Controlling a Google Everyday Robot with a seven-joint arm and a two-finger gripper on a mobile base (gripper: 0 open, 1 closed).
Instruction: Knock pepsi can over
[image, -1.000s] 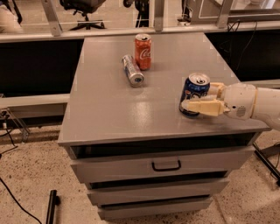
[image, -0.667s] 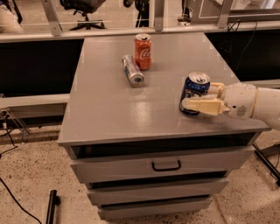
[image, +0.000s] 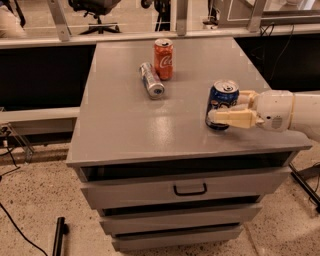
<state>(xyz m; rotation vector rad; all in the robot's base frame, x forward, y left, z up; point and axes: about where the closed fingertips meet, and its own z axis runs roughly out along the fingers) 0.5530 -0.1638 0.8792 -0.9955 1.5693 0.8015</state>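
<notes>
jaws clasp upright pepsi can (image: 221, 100) (on table (image: 125, 130), right).

Office; swivel chair (image: 95, 10); claw (image: 223, 108) over cabinet (image: 130, 125)

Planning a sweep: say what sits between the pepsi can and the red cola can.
Bare tabletop only, in the camera view; the silver can lies beside that stretch. The gripper is at the pepsi can.
</notes>
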